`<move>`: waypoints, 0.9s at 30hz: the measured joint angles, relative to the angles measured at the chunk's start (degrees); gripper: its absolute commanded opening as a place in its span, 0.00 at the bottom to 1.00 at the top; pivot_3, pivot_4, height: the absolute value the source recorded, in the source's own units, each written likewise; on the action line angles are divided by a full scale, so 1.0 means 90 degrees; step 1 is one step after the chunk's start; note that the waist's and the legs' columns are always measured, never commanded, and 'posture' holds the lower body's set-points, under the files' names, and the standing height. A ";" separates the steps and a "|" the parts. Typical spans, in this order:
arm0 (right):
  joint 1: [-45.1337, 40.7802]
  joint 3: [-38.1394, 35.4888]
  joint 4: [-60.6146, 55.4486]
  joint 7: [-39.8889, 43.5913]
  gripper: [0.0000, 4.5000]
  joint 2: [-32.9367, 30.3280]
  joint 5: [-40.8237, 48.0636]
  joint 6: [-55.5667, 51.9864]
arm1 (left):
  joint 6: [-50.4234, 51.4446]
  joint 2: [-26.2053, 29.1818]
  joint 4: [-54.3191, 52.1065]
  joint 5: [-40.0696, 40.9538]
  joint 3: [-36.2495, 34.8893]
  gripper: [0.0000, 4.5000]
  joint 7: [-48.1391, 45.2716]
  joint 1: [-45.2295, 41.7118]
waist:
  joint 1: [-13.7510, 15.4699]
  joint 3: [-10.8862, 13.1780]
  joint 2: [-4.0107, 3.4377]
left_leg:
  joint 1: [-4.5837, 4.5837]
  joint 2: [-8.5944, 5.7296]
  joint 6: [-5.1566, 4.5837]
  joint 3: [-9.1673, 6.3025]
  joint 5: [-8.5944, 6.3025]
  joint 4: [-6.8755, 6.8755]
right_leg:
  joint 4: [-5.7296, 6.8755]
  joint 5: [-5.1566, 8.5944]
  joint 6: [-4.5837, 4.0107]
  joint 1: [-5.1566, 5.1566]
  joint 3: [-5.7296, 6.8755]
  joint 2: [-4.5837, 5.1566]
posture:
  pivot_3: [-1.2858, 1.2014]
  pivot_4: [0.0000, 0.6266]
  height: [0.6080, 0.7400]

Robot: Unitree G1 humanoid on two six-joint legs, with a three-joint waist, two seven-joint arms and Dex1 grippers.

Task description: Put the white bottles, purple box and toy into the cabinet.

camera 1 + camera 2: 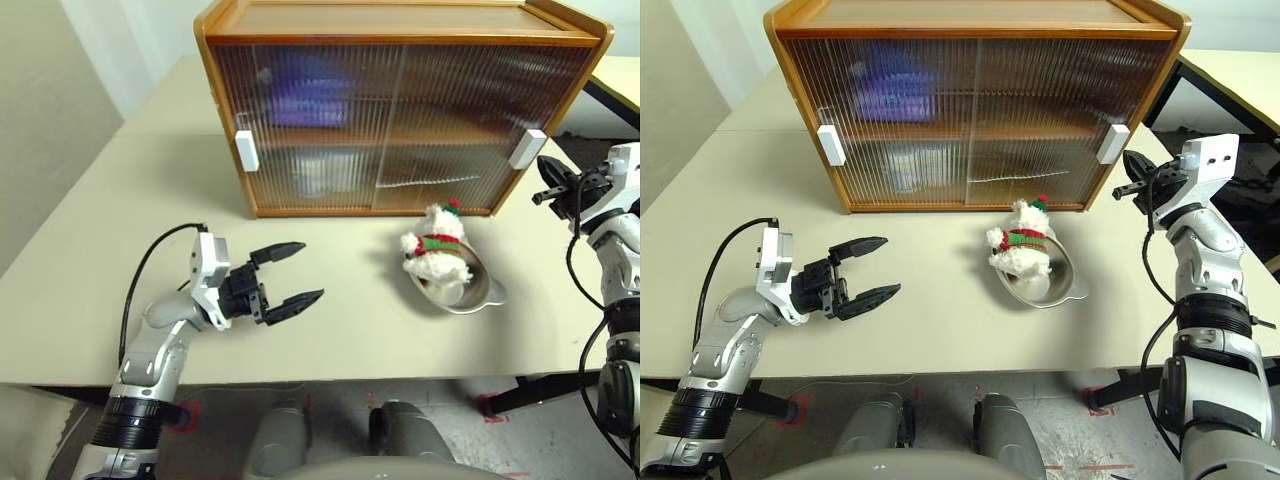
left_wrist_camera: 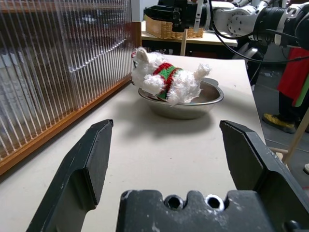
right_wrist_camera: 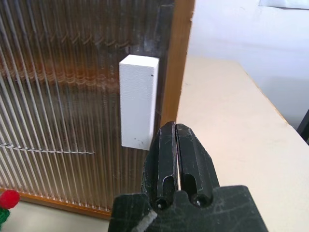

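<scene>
The cabinet (image 1: 400, 30) stands at the back of the table with both ribbed doors slid shut. Behind the left door a blurred purple shape (image 1: 305, 100), the purple box, lies on the upper shelf, and a pale blur (image 1: 315, 172) that may be the white bottles sits on the lower shelf. The toy (image 1: 437, 245) lies in a steel bowl (image 1: 480, 292) in front of the cabinet. My left gripper (image 1: 308, 270) is open and empty, low over the table, pointing at the toy (image 2: 166, 77) from some way off. My right gripper (image 3: 169, 133) is shut and empty, just short of the right door handle (image 3: 139, 101).
The left door's white handle (image 1: 246, 150) is near the cabinet's left edge. Bare table lies between my left gripper and the bowl. A second table with a wicker basket (image 2: 169, 26) stands beyond, and a person in red (image 2: 294, 72) is off the table's right side.
</scene>
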State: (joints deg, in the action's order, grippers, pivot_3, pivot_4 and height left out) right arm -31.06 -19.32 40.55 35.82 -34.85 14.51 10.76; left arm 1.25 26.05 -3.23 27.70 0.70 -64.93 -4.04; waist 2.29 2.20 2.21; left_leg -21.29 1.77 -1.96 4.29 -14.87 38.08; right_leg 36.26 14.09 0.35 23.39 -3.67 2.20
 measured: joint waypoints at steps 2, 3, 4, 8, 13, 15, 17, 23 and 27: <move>-0.0041 0.0012 0.0001 0.0046 0.01 0.0001 0.0003 0.0000 | 0.0000 0.0018 -0.0001 -0.0038 0.0014 1.00 0.0000 0.0000 | -0.0012 0.0000 -0.0001 | 0.0001 0.0000 0.0000 0.0000 0.0000 0.0000 | 0.0002 0.0000 0.0000 0.0000 -0.0001 -0.0001 | 0.58 0.00 1.00; -0.0073 0.0029 0.0001 0.0087 0.01 0.0004 0.0004 0.0001 | 0.0000 0.0026 -0.0001 -0.0049 0.0017 1.00 0.0000 0.0000 | -0.0015 0.0000 -0.0001 | 0.0001 0.0001 0.0000 0.0000 0.0000 0.0000 | 0.0003 0.0000 0.0000 0.0000 -0.0001 -0.0002 | 0.58 0.00 1.00; -0.0106 0.0042 0.0000 0.0129 0.01 0.0010 0.0008 0.0003 | 0.0000 0.0033 -0.0001 -0.0051 0.0017 1.00 0.0000 0.0000 | -0.0015 -0.0001 -0.0001 | 0.0002 0.0001 0.0000 0.0000 0.0000 0.0000 | 0.0004 0.0000 0.0000 0.0000 0.0000 -0.0002 | 0.58 0.00 1.00; -0.0169 0.0063 0.0000 0.0250 0.01 0.0076 0.0017 0.0086 | 0.0000 0.0052 -0.0001 -0.0054 0.0017 1.00 0.0000 -0.0002 | -0.0005 -0.0001 -0.0001 | 0.0002 0.0000 -0.0001 -0.0001 0.0001 0.0001 | 0.0006 0.0000 0.0000 0.0000 0.0000 -0.0001 | 0.58 0.00 1.00; -0.0174 0.0064 0.0000 0.0325 0.01 0.0168 0.0056 0.0113 | 0.0003 0.0052 -0.0001 -0.0051 0.0015 1.00 0.0022 -0.0002 | -0.0013 -0.0001 -0.0002 | 0.0002 0.0001 -0.0001 -0.0001 0.0001 0.0001 | 0.0007 0.0000 0.0000 0.0000 -0.0001 -0.0002 | 0.58 0.00 1.00; -0.0177 0.0071 0.0000 0.0375 0.01 0.0226 0.0071 0.0113 | 0.0020 0.0052 -0.0001 -0.0047 0.0014 1.00 0.0044 -0.0001 | -0.0014 -0.0001 -0.0002 | 0.0003 0.0001 -0.0001 -0.0001 0.0001 0.0001 | 0.0010 0.0000 0.0000 0.0000 -0.0001 -0.0002 | 0.58 0.00 1.00; -0.0178 0.0094 0.0000 0.0423 0.01 0.0287 0.0076 0.0112 | 0.0035 0.0052 -0.0001 -0.0045 0.0013 1.00 0.0050 0.0000 | -0.0013 -0.0001 -0.0003 | 0.0004 0.0001 -0.0001 -0.0001 0.0001 0.0001 | 0.0012 -0.0001 0.0000 0.0000 -0.0001 -0.0002 | 0.58 0.00 1.00; -0.0255 0.0270 -0.0025 0.0640 0.01 0.0533 0.0149 0.0049 | 0.0128 -0.0064 -0.0030 0.0129 -0.0088 1.00 0.0211 0.0014 | -0.0012 -0.0003 -0.0004 | 0.0006 0.0001 -0.0002 -0.0001 0.0001 0.0004 | 0.0018 -0.0002 -0.0001 0.0000 -0.0001 -0.0002 | 0.58 0.00 1.00; -0.0384 0.0390 -0.0029 0.0758 0.01 0.0715 0.0154 -0.0029 | 0.0160 -0.0067 -0.0045 0.0169 -0.0090 1.00 0.0277 0.0013 | -0.0006 -0.0005 -0.0008 | 0.0006 0.0001 -0.0002 -0.0002 0.0001 0.0004 | 0.0020 -0.0002 -0.0002 0.0000 0.0000 -0.0002 | 0.58 0.00 1.00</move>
State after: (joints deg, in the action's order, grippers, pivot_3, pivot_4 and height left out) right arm -34.52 -15.81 40.29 42.65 -28.42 15.89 10.51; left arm 2.69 25.45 -3.63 29.22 -0.12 -62.43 -3.92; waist 2.24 2.16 2.14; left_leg -21.23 1.78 -1.97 4.28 -14.87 38.12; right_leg 36.44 14.07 0.33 23.39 -3.67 2.18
